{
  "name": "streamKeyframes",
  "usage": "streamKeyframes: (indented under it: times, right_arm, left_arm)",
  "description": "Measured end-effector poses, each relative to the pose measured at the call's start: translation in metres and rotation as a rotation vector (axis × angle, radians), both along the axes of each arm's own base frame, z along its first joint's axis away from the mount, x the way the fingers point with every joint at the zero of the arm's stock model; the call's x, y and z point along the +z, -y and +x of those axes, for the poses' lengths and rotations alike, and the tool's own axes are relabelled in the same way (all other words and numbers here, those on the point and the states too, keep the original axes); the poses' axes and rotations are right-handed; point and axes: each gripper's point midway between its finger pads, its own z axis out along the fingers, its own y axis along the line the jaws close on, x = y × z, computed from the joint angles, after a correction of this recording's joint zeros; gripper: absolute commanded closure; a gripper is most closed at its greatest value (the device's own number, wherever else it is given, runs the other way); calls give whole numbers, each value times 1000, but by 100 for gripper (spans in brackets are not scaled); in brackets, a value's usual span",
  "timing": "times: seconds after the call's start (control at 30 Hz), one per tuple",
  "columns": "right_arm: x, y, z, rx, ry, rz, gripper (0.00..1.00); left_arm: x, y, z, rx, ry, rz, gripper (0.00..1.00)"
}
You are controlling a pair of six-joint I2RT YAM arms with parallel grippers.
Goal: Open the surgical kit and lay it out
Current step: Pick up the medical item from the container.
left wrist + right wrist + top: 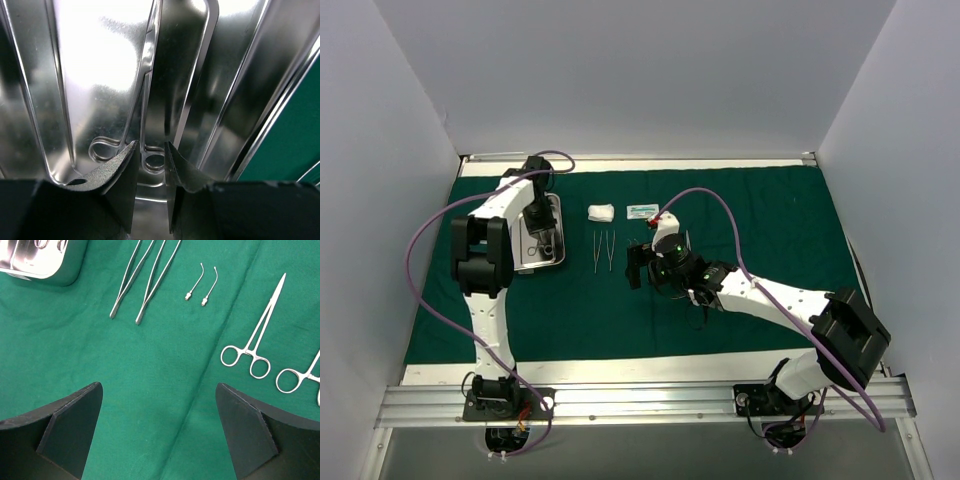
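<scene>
The surgical kit's dark green cloth (760, 215) lies spread flat over the table. On its left stands the steel tray (558, 262), and my left gripper (540, 225) reaches down into it. In the left wrist view the left gripper (150, 145) has a narrow gap between its jaws. The ring handle of a pair of forceps (154, 161) lying on the tray floor (100, 75) shows in that gap. My right gripper (159, 390) hangs wide open over bare cloth. Beyond it lie two tweezers (145, 280), two small curved tips (202, 285) and forceps (255, 335).
A white gauze wad (601, 212) and a small white packet (642, 211) sit on the cloth's far side. The tweezers (604, 250) lie between the tray and the right gripper (638, 265). The ring of a second pair of forceps (300, 377) shows at right. White walls enclose the table.
</scene>
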Motion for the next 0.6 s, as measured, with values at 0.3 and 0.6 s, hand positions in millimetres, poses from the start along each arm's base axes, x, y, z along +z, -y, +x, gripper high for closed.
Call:
streamKeyframes:
  times: [0.3,0.6]
  right_arm:
    - [0,0,0,0,1,1,9]
    - [-1,1,-1,-1,-1,-1,9]
  left_arm:
    - [6,-1,-1,-8,18,0,65]
    - [-1,-7,0,-19,5,3,65]
